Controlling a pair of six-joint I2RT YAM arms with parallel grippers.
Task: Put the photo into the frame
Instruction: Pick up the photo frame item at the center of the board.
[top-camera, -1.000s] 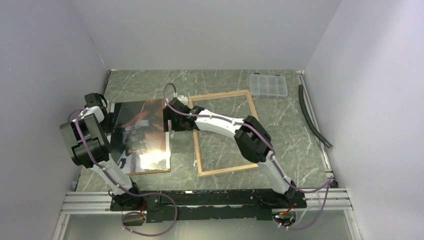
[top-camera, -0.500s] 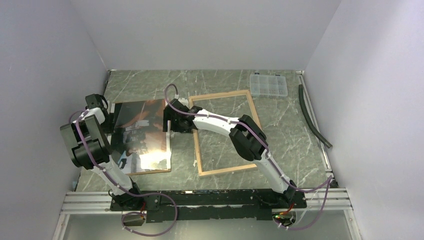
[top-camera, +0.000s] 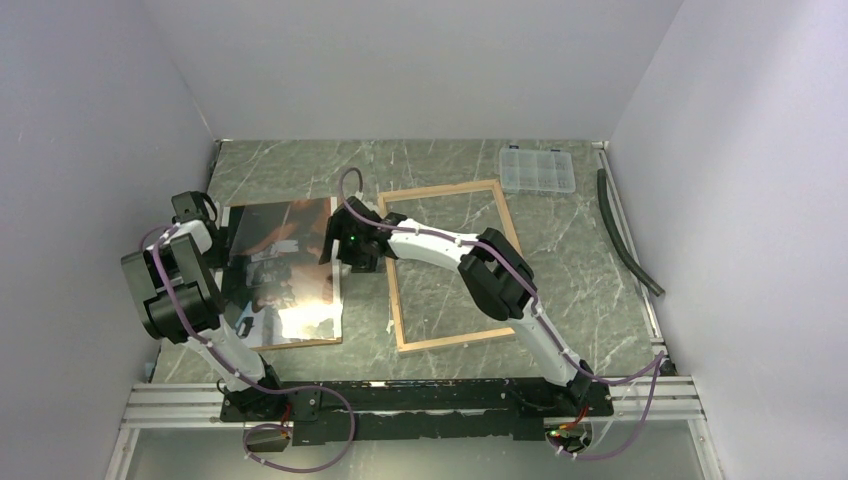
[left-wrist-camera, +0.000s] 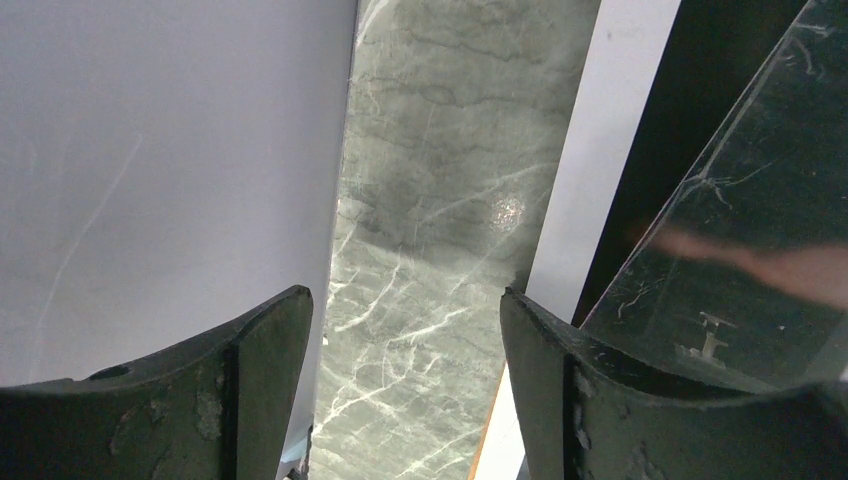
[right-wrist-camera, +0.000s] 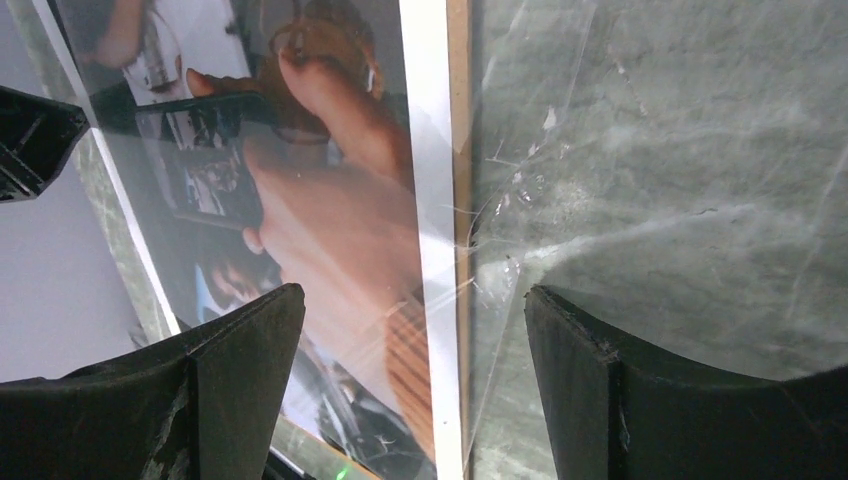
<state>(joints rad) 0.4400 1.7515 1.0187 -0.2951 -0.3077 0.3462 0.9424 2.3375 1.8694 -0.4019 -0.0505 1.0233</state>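
Left tool (left-wrist-camera: 405, 300) wide, empty, at left edge of glossy dark rectangular photo (top-camera: 285, 262) | right tool (right-wrist-camera: 405, 295) wide over its right edge

Ok so, just one photo (top-camera: 285, 265) and one frame (top-camera: 440, 188) were counted, plus one brown backing panel (top-camera: 300, 344), one clear compartment box (top-camera: 537, 170) and one black hose (top-camera: 618, 240). Two arms were spotted, the left arm (top-camera: 180, 290) and the right arm (top-camera: 495, 275), and two grippers were tallied, the left gripper (left-wrist-camera: 405, 310) and the right gripper (right-wrist-camera: 415, 300).
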